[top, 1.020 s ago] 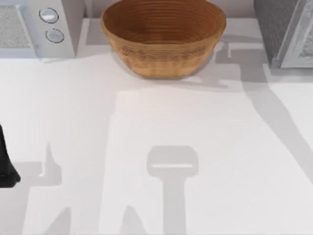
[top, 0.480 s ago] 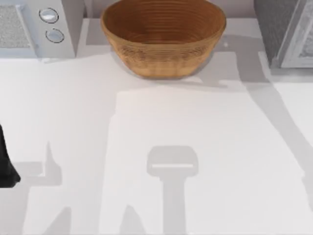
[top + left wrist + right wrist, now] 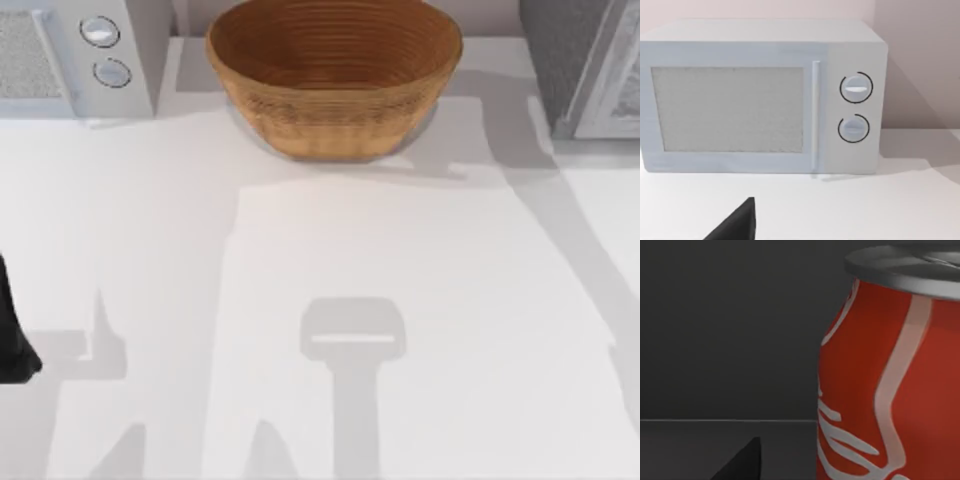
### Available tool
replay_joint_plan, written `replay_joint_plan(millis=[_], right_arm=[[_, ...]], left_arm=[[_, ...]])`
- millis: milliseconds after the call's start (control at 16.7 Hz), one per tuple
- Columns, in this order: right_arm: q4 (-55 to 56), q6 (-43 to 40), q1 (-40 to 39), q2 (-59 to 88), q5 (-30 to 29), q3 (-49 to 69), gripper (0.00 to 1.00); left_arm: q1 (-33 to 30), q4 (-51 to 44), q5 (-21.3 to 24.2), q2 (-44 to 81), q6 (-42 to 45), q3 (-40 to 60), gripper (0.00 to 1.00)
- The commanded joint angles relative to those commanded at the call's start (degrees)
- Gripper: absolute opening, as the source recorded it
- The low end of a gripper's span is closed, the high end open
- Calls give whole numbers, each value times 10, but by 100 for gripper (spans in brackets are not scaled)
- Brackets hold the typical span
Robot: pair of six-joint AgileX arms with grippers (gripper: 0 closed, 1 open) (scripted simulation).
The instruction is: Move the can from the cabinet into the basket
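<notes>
While it stands upright on a dark floor with a dark wall behind it, the can [image 3: 890,375] looms very close in the right wrist view: red body, white script curling down its side, silver top at the upper edge. That dark floor and wall match an enclosed space, most likely inside the cabinet [image 3: 585,65], whose dark grey speckled side and pale framed front sit at the far right corner of the bench [image 3: 330,260] in the top view. A single dark fingertip of the right gripper [image 3: 740,462] pokes up near the can, just beside it with a narrow gap between them; whether that gripper is open or closed I cannot tell.

Further out, the basket [image 3: 333,75] of brown woven wicker rests at the far middle of the bench, its ribbed inside holding nothing. To the far left stands a white appliance [image 3: 75,55] with two round knobs, which the left wrist view faces squarely, showing its speckled door panel and upright handle.

At the left edge of the top view, nearer than the appliance, the left arm [image 3: 12,335] sits parked. One dark tip of the left gripper [image 3: 735,225] shows above the bench, and I cannot tell its opening either.
</notes>
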State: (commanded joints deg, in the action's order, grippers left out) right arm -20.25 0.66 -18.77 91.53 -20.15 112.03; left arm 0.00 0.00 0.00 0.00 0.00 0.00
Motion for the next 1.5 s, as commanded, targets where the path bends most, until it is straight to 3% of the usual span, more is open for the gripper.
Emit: replay_joint_plan(millis=[660,1260,1500], right_arm=[[0,0,0,0,0,0,2],[-2,1,-2,-2,-2,1,0],[-68,3,-67,-48,-67,22,0]], left_arm=[[0,0,0,0,0,0,100],[0,0,0,0,0,0,100],[0,0,0,0,0,0,100]])
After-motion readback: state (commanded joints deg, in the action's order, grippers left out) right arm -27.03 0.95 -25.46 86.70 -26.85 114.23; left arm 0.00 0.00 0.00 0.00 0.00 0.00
